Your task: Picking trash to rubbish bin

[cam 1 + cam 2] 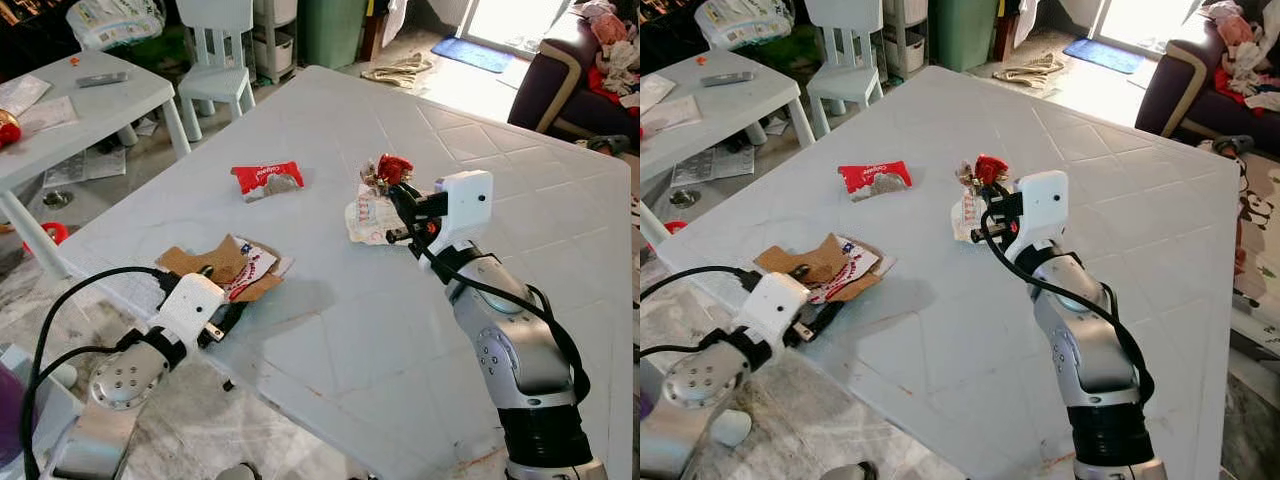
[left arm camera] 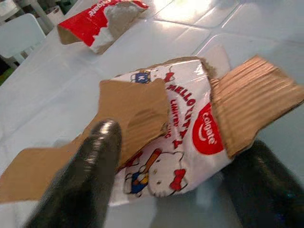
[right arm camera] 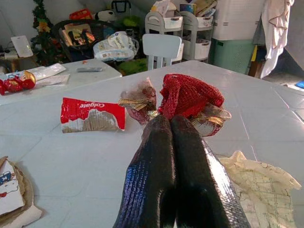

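**Both arms at the desk: right fingers holding trash, left fingers set to close on the carton scrap**

Head views. We see the white desk (image 1: 330,330) carrying several pieces of trash. The right gripper (image 1: 398,212) is near the desk's middle, its fingers closed on a bundle of red mesh and foil (image 1: 386,170), with a crumpled paper wrapper (image 1: 365,222) lying just beneath and beside it. A torn red toothpaste box (image 1: 266,180) lies apart, toward the far-left side. At the near-left edge the left gripper (image 1: 222,322) reaches onto a torn cardboard and toothbrush carton (image 1: 225,265). A green bin-like container (image 1: 335,30) stands on the floor beyond the desk; we cannot tell whether it is the rubbish bin.

Left wrist view. The two black fingers (image 2: 80,180) stand spread, one on each side of the printed carton piece (image 2: 175,142), which lies flat on the desk; they have not closed on it.

Right wrist view. The fingers (image 3: 161,175) are pressed together, pinching the base of the mesh bundle (image 3: 190,97); the bundle is lifted clear of the desk.

Step in hand, as we judge it: the pick-up phase, with one item secured on the right and one about to be grasped on the left. The next move calls for the left fingers to close on the thin carton edge without sliding it off the desk, then a lift and a carry to the bin
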Controlling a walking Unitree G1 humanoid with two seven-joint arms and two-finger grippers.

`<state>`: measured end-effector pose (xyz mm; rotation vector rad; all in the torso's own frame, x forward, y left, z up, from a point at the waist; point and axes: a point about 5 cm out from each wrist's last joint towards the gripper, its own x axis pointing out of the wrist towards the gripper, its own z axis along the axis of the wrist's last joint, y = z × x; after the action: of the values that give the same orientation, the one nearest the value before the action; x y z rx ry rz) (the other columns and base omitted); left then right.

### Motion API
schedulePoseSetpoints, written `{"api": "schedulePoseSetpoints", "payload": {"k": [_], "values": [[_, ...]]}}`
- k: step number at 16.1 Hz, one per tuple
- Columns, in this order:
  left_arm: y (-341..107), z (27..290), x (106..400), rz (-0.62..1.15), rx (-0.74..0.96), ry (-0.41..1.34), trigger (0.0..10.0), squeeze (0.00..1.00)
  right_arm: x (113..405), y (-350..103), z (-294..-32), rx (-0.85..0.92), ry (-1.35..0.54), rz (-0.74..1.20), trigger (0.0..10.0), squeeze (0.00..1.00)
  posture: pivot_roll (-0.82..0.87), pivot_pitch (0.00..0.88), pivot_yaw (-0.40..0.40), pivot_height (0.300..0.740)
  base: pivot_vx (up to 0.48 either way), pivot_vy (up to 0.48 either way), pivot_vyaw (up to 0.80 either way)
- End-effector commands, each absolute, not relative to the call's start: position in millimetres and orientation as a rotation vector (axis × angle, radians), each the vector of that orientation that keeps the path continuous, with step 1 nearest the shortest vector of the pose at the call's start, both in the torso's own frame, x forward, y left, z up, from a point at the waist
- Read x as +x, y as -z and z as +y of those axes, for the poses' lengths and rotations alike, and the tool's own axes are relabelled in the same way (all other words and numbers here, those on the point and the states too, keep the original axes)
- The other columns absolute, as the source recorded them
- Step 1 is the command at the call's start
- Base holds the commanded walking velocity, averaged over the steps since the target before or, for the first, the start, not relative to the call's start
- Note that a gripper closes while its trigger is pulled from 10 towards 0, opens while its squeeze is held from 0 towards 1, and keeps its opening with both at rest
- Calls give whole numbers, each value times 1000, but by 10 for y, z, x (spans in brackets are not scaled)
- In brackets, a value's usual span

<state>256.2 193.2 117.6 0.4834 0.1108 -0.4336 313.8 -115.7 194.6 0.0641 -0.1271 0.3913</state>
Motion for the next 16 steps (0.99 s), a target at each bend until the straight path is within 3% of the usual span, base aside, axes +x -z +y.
{"api": "schedulePoseSetpoints", "payload": {"k": [1, 16], "values": [[-1148, 1892, 2569, 108, 485, 461, 0, 0, 3105, -1976, -1189, 63, -385, -139, 0, 0, 120, 139, -88, 740, 0, 0, 0], [-1237, 1877, 2739, 48, 419, 388, 0, 0, 3106, -1985, -1186, 62, -386, -138, 0, 0, 111, 125, -88, 740, 0, 0, 0]]}}
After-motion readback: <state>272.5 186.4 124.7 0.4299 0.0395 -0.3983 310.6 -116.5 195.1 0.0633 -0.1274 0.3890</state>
